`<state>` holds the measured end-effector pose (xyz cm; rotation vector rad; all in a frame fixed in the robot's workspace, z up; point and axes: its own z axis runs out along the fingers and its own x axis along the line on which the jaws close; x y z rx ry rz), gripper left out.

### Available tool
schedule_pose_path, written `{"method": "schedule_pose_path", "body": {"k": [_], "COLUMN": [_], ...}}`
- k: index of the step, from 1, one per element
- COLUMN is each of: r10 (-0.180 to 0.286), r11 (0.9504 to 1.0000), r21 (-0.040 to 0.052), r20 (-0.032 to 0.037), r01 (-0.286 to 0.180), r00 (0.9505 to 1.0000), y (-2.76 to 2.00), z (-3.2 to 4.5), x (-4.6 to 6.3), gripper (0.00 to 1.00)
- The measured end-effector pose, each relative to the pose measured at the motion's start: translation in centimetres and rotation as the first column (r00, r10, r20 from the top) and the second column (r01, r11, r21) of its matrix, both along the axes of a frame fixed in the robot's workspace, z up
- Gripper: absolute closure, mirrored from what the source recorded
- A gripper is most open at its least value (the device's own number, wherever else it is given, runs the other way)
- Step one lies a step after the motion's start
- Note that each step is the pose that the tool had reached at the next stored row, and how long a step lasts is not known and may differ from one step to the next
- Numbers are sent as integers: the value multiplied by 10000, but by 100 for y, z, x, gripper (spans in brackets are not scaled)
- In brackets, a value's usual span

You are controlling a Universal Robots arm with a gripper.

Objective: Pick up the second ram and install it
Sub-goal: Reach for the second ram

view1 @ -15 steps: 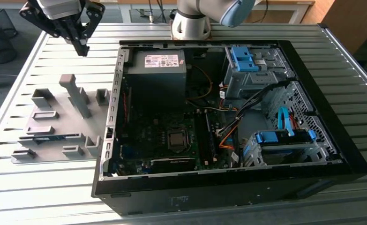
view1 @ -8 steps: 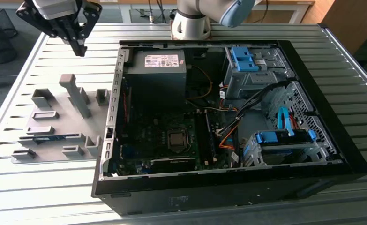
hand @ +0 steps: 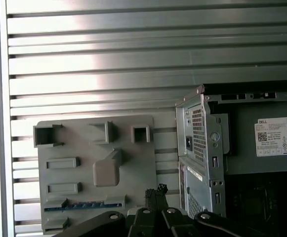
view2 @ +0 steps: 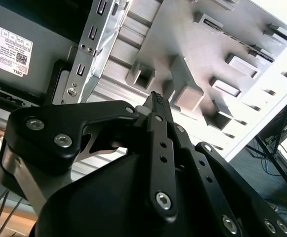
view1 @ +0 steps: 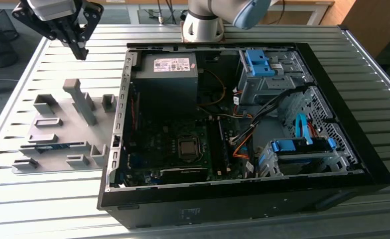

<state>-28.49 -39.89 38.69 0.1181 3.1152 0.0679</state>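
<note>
Hanging over the far part of the slatted table (view1: pixel 68 209), at the exterior view's left, the 1 gripper (view1: pixel 81 54) has its fingertips pressed together and holds nothing. 1 gray fixture plate (view1: pixel 62 132) lies on the table nearer than the gripper, just beside the 1 open computer case (view1: pixel 361 149). The second ram (view1: pixel 49 148), 1 thin blue-green stick, sits in a slot toward the near side of this plate, well apart from the gripper. Inside the case are 1 motherboard (view1: pixel 155 144) with 1 square silver socket (view1: pixel 188 148), 1 power supply (view1: pixel 165 79) and 2 blue drive holders (view1: pixel 258 62).
</note>
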Motion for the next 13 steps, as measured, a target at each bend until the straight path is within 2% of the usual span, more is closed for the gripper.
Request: {"method": "schedule_pose_path", "body": {"k": [3,9,13], "r10": [0,0,20], "r11": [10000,10000,10000], "r21": [0,0,0], "r20": [0,0,1], "r01": [0,0,-20], "r00": [10000,10000,10000], "y": [-11,-155,-201], "z": [0,-2,-5], "x": [-41,-88,-177], "gripper": [90,90,90]}}
